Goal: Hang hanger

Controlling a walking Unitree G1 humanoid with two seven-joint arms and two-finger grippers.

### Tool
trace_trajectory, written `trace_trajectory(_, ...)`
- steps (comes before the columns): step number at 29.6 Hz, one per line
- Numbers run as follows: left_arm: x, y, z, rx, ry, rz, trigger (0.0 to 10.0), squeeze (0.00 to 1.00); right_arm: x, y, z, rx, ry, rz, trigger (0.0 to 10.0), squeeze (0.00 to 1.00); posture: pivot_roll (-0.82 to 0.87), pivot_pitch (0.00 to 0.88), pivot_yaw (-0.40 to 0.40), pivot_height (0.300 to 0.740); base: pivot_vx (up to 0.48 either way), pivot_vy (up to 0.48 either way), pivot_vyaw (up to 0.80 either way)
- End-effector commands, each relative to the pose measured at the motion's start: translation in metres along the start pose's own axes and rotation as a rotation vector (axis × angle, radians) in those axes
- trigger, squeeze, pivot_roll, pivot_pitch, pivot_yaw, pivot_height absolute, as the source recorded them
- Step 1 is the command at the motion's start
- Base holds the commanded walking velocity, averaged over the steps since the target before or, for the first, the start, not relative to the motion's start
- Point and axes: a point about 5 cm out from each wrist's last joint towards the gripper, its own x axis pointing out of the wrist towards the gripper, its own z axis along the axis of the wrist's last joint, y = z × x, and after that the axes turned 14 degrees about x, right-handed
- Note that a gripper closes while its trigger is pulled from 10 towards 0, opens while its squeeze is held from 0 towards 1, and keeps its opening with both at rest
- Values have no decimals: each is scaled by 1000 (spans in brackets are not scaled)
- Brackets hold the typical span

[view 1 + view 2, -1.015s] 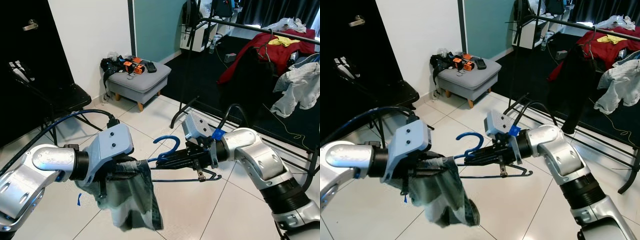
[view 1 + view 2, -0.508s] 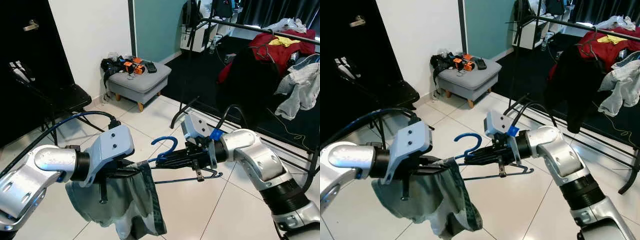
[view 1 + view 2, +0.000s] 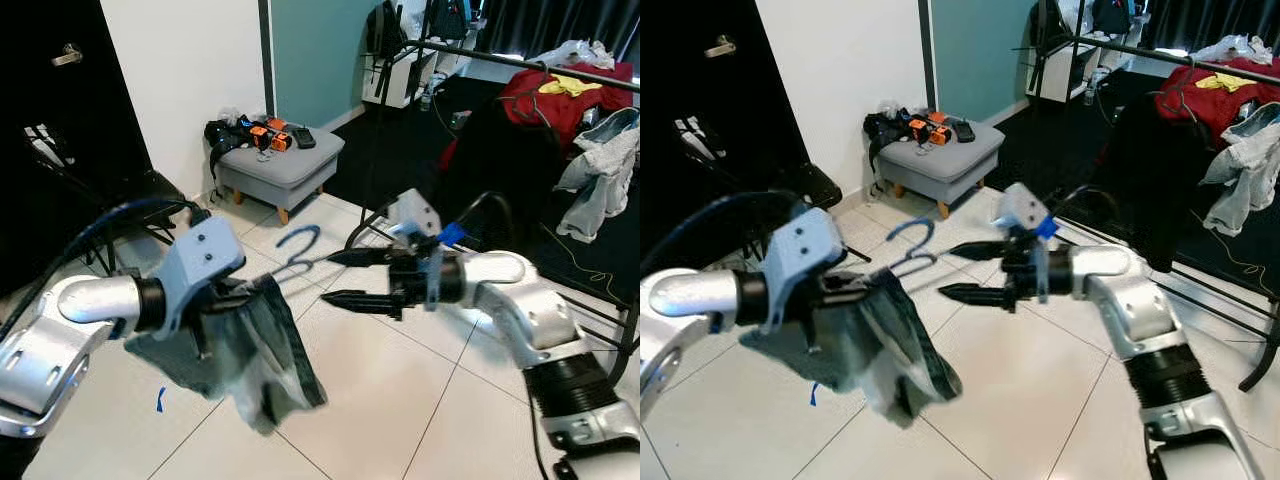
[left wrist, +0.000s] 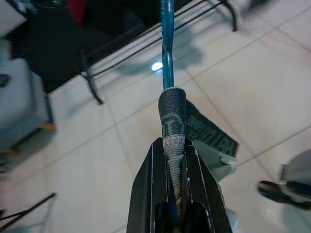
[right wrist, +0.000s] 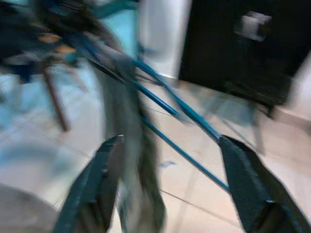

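Observation:
A blue hanger (image 3: 298, 246) with a grey-green garment (image 3: 262, 345) draped over it is held out in front of me. My left gripper (image 4: 173, 145) is shut on the hanger through the garment's waistband (image 4: 173, 121). The hanger's blue wire (image 4: 167, 43) sticks out past the fingertips. My right gripper (image 3: 334, 277) stands open just right of the hook, one finger above the other, touching nothing. In the blurred right wrist view the hanger's bars (image 5: 180, 109) pass between the spread fingers (image 5: 245, 187). The clothes rail (image 3: 520, 60) runs across the back right.
Red and pale clothes (image 3: 545, 95) lie in a heap behind the rail, whose black feet (image 3: 365, 225) spread over the tiles. A grey footstool (image 3: 280, 160) with small items stands by the wall. A black chair (image 3: 130, 195) is at the left. White tiled floor lies ahead.
My right gripper has opened, let go of the hanger and drawn back slightly. The left arm has shifted the hanger and garment slightly.

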Motion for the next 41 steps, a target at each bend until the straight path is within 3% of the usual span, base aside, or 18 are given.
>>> trace_trajectory(1, -10, 11, -6, 48, 33, 60, 0, 0, -22, -11, 1, 8, -29, -103, 10000, 1000, -64, 36, 16, 740, 0, 0, 0)
trace_trajectory(8, -18, 26, -3, 65, -2, 130, 0, 0, -46, -14, -7, 72, -43, -159, 10000, 1000, -73, 37, 18, 740, 0, 0, 0)
trace_trajectory(9, -21, 30, 6, 55, -62, 141, 4039, 0, -47, -9, -20, 113, -5, -131, 10000, 1000, -76, 37, 18, 740, 0, 0, 0)
trace_trajectory(10, -24, 34, 16, 40, -143, 138, 9608, 0, -47, -3, -36, 180, 47, -101, 10000, 216, -77, 37, 21, 740, 0, 0, 0)
trace_trajectory(13, -27, 35, 23, 32, -197, 132, 9608, 0, -46, 1, -47, 226, 83, -82, 10000, 216, -77, 37, 21, 740, 0, 0, 0)
trace_trajectory(14, -31, 37, 33, 26, -269, 107, 10000, 0, -42, 4, -59, 276, 102, -72, 10000, 0, -75, 36, 20, 740, 0, 0, 0)
trace_trajectory(17, -38, 41, 42, 42, -358, 83, 10000, 0, -33, 2, -70, 335, 66, -102, 10000, 0, -72, 34, 21, 740, 0, 0, 0)
trace_trajectory(18, -43, 44, 45, 75, -394, 61, 10000, 0, -25, -3, -72, 379, -7, -143, 10000, 0, -72, 33, 23, 740, 0, 0, 0)
trace_trajectory(23, -48, 53, 54, 122, -443, 56, 10000, 0, -15, -8, -64, 479, -157, -154, 10000, 0, -69, 29, 26, 740, 0, 0, 0)
trace_trajectory(30, -47, 61, 66, 165, -480, 97, 10000, 0, -12, 1, -67, 487, -126, -99, 10000, 0, -71, 27, 30, 740, 0, 0, 0)
trace_trajectory(33, -40, 59, 70, 164, -493, 100, 10000, 0, -4, 24, -68, 454, -67, 69, 10000, 0, -72, 28, 31, 740, 0, 0, 0)
trace_trajectory(35, -39, 57, 72, 162, -507, 91, 10000, 0, -1, 30, -68, 439, -54, 108, 10000, 0, -72, 28, 31, 740, 0, 0, 0)
trace_trajectory(41, -38, 55, 77, 165, -539, 69, 10000, 0, 10, 32, -67, 416, -56, 108, 10000, 0, -69, 25, 30, 740, 0, 0, 0)
